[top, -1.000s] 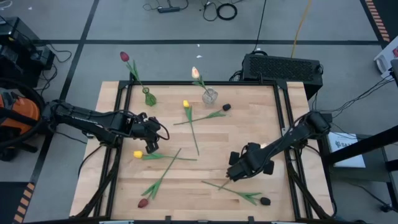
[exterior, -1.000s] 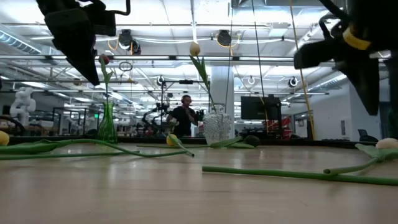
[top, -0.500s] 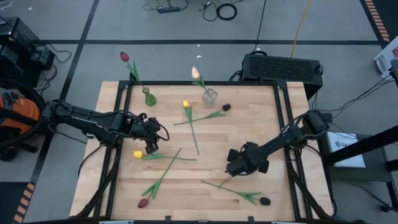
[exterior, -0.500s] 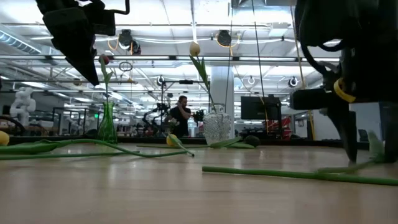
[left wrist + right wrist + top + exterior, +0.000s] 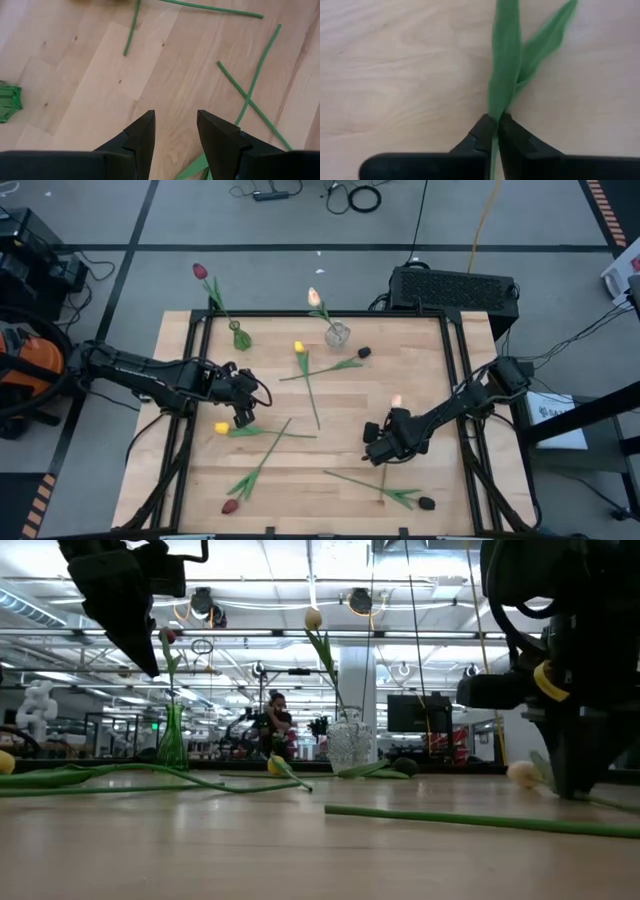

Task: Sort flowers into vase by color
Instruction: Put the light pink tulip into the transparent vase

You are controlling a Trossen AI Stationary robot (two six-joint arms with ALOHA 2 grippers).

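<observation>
My right gripper (image 5: 375, 454) (image 5: 497, 127) stands low over the table's right half, shut on a cream-peach tulip whose head (image 5: 396, 401) (image 5: 522, 774) shows beside the arm. My left gripper (image 5: 243, 416) (image 5: 175, 114) hovers open above the table's left half, just beyond a yellow tulip (image 5: 221, 428) lying flat. A green vase (image 5: 240, 337) holds a dark red tulip (image 5: 200, 271). A clear glass vase (image 5: 338, 334) holds a cream tulip (image 5: 314, 297). Another yellow tulip (image 5: 298, 347) and a black one (image 5: 364, 352) lie near the far edge. My right gripper pinches the cream-peach tulip's green stem between its two fingertips, just where the leaves (image 5: 506, 75) spring from it. The fingers come from above, pointing down, and lie across the stem. The leaves spread on the wood; whether the head touches the table, I cannot tell.
Two more dark-headed tulips lie near the near edge, one at the left (image 5: 230, 506) and one at the right (image 5: 427, 503), with long stems crossing the middle of the table (image 5: 300, 480). A black rail frames the table. A person stands far off in the room (image 5: 276, 725).
My right gripper has come down to the table and shifted slightly toward the left edge. The cream-peach tulip has turned about: its head, which lay on the table farther right, has swung toward the left and now shows beside the arm. My left arm has kept still.
</observation>
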